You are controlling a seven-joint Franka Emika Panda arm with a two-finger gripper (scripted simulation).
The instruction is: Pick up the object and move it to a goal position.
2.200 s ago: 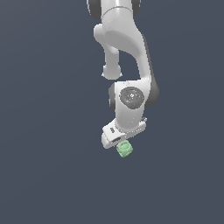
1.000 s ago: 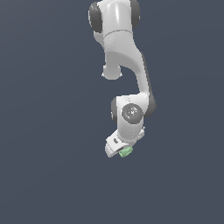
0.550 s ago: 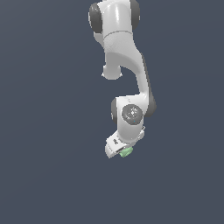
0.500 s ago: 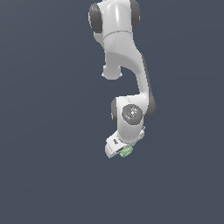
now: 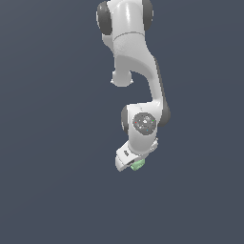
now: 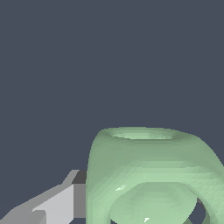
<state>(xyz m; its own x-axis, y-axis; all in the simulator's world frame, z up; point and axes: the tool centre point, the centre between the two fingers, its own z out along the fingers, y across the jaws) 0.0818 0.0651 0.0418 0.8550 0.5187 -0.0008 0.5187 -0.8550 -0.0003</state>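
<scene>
Unmoved since last frame: arm hangs bent, gripper (image 5: 135, 164) clamping block (image 5: 137, 165).

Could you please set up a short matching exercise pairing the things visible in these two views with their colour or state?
Column one:
1. block
2. gripper
3. arm's upper joint caps
4. background

Column two:
A. plain slate blue-grey
B. white, closed around something at the arm's lower end
C. pale mint green, with a circular ring mark
D. dark grey

Pairs: 1-C, 2-B, 3-D, 4-A. In the wrist view the block fills the lower right beside one grey finger.
</scene>
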